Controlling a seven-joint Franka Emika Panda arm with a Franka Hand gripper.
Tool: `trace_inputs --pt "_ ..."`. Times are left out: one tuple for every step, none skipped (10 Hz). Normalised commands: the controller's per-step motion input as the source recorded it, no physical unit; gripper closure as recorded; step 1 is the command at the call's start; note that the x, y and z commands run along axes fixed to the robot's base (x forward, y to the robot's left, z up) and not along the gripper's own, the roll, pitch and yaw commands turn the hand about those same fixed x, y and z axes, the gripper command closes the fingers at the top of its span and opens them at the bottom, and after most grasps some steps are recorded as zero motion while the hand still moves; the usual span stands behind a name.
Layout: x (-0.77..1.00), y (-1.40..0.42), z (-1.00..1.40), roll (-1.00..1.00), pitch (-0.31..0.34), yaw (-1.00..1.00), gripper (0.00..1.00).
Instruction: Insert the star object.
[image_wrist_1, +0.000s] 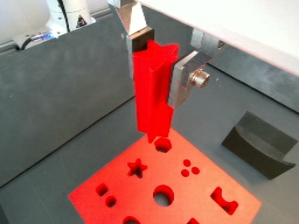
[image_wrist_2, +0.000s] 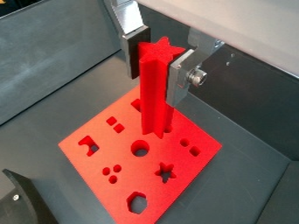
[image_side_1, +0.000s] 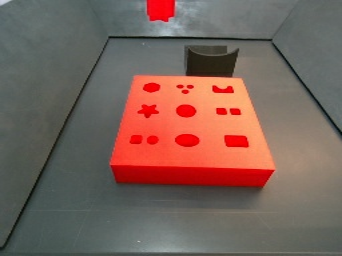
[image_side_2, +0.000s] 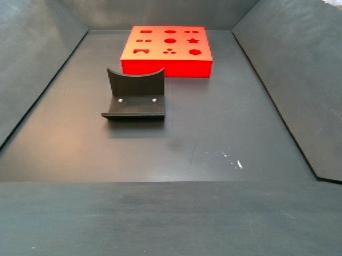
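My gripper (image_wrist_1: 158, 66) is shut on the star object (image_wrist_1: 152, 92), a long bright red star-section peg held upright by its upper end between the silver fingers (image_wrist_1: 184, 80). Both wrist views show this; the gripper (image_wrist_2: 156, 63) holds the peg (image_wrist_2: 155, 92) the same way. The peg hangs above the flat red block (image_wrist_1: 135, 188), apart from it. The block's star hole (image_wrist_1: 136, 166) lies to one side of the peg's lower end. In a side view only the peg's lower end (image_side_1: 160, 8) shows, high above the block (image_side_1: 187, 172) and its star hole (image_side_1: 150, 110).
A dark grey curved holder (image_side_1: 211, 58) stands on the floor just behind the block, also in the wrist view (image_wrist_1: 263, 144) and the side view (image_side_2: 134, 95). Grey walls enclose the dark floor. The block (image_side_2: 167, 68) has several other shaped holes.
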Motion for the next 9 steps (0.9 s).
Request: trace_inputs --pt "0.23 -0.17 -0.45 0.02 0.000 -0.05 1.00" --pt "0.52 -0.35 -0.55 0.17 0.050 0.00 1.00" --pt "0.48 -0.37 -0.45 0.28 0.100 0.00 1.00" --pt "0.19 -0.23 -0.35 0.29 0.101 0.00 1.00" --pt "0.00 0.00 -0.45 0.05 0.023 -0.19 1.00" --pt "0.00 0.05 -0.43 0.00 0.024 -0.50 1.00" --pt "0.00 0.09 -0.33 -0.16 0.000 -0.76 1.00" --pt "0.00 0.00 -0.26 -0.22 -0.034 -0.87 1.00" --pt "0.00 0.00 -0.18 -0.26 -0.086 -0.84 1.00"
